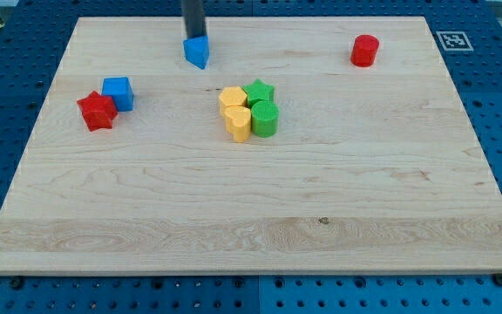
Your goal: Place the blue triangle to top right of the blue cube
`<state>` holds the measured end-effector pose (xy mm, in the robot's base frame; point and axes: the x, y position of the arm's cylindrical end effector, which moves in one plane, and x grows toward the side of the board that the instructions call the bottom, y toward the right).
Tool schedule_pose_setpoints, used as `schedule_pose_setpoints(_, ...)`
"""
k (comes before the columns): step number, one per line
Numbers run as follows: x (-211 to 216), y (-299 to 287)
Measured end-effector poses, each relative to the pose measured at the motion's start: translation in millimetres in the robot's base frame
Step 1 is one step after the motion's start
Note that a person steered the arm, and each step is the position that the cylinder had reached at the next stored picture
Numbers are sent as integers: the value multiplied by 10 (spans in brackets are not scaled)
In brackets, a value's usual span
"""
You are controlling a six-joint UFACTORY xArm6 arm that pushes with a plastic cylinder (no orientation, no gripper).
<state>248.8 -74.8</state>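
Observation:
The blue triangle (197, 52) lies near the view's top, left of centre. My tip (193, 36) comes down from the top edge and touches the triangle's upper side. The blue cube (118, 92) sits at the view's left, below and left of the triangle. A red star-shaped block (97, 111) touches the cube's lower left side.
A cluster sits at the board's middle: a yellow hexagon-like block (232, 98), a yellow heart-like block (239, 122), a green star (258, 92) and a green rounded block (265, 118). A red cylinder (364, 51) stands at the top right. The wooden board (251, 218) lies on a blue pegboard.

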Motion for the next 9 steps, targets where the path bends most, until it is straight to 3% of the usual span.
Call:
schedule_pose_setpoints(1,-25,419)
schedule_pose_setpoints(2,235,459)
schedule_pose_setpoints(4,842,-573)
schedule_pose_setpoints(7,611,427)
schedule_pose_setpoints(8,317,459)
schedule_pose_setpoints(9,246,35)
